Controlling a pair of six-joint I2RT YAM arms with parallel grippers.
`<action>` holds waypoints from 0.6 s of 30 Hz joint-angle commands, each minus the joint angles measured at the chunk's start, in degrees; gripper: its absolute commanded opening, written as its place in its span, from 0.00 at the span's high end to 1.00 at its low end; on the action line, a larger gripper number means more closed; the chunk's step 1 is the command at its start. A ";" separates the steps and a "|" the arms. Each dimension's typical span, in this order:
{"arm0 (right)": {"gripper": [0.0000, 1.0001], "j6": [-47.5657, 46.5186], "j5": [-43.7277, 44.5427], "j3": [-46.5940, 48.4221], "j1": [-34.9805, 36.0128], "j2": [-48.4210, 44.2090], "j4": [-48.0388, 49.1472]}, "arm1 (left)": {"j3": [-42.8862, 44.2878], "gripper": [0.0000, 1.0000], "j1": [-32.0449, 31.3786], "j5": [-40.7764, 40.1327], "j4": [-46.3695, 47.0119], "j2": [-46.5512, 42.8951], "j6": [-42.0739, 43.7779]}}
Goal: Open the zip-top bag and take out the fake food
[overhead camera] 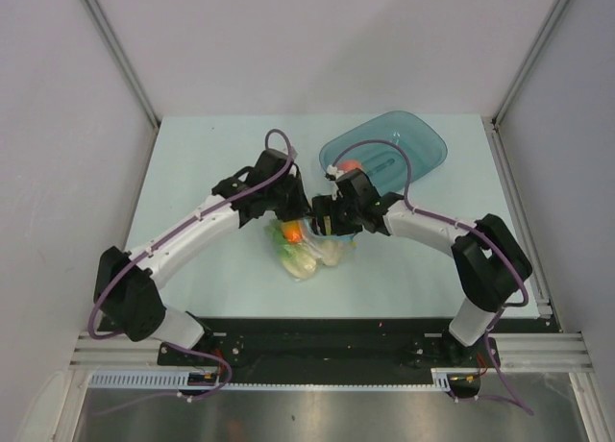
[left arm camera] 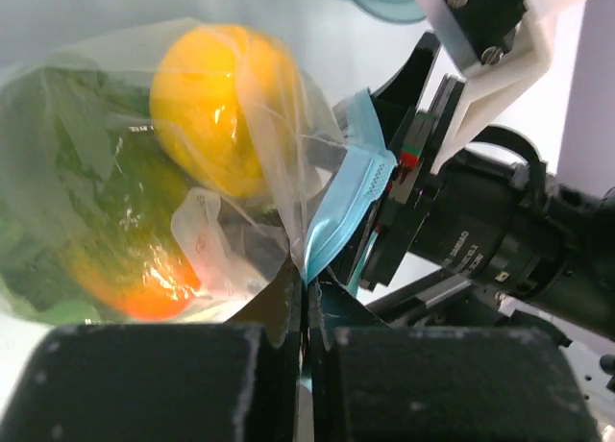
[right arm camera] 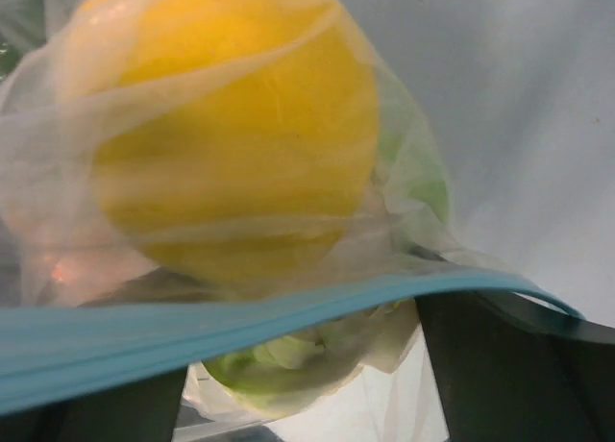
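Note:
The zip-top bag [overhead camera: 309, 246] lies mid-table between both arms, its clear plastic bulging with fake food [overhead camera: 293, 236]. In the left wrist view my left gripper [left arm camera: 307, 303] is shut on the bag's edge just below the light blue zip strip [left arm camera: 348, 211]. Behind the plastic sit a yellow fruit [left arm camera: 216, 106], green cabbage [left arm camera: 58, 173], an orange piece [left arm camera: 144, 283] and a white label [left arm camera: 207, 233]. My right gripper [right arm camera: 298, 399] is open. Its dark fingers [right arm camera: 509, 365] stand wide apart, with the zip strip [right arm camera: 192, 329] running across them, the yellow fruit [right arm camera: 231, 125] above and cabbage [right arm camera: 298, 356] between.
A teal translucent tray [overhead camera: 408, 144] stands at the back right with a red-orange piece [overhead camera: 351, 165] in it. The two grippers [overhead camera: 312, 213] nearly meet above the bag. Metal rails edge the table's left and right sides.

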 commanded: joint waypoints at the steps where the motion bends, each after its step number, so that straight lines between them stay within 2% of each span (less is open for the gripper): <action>1: 0.25 -0.67 4.26 0.57 1.52 2.33 -0.08 | 1.68 1.00 -2.78 8.38 4.32 -3.02 -1.02; 3: 0.38 -2.25 3.91 0.39 1.61 0.31 -1.23 | 2.12 1.00 -2.60 6.89 3.53 -3.98 -0.23; 6: 0.67 -2.96 3.20 0.30 1.52 -3.37 -2.90 | 2.47 1.00 -2.43 5.57 1.60 -3.90 1.35; 7: 0.81 -2.87 2.51 0.22 1.52 -4.52 -3.51 | 2.56 1.00 -2.51 5.04 1.41 -3.81 1.36; 10: 1.00 -2.35 1.18 0.22 1.43 -9.35 -4.57 | 1.95 1.00 -2.43 4.51 1.06 -3.63 1.36; 14: 1.00 -4.63 1.44 -0.92 1.43 -17.08 -4.06 | 2.04 1.00 -2.34 -0.83 -2.18 -3.81 2.58; 18: 1.00 -4.63 -2.41 -5.85 1.17 -24.21 5.34 | 0.37 1.00 -2.34 -4.45 -5.44 -4.34 2.15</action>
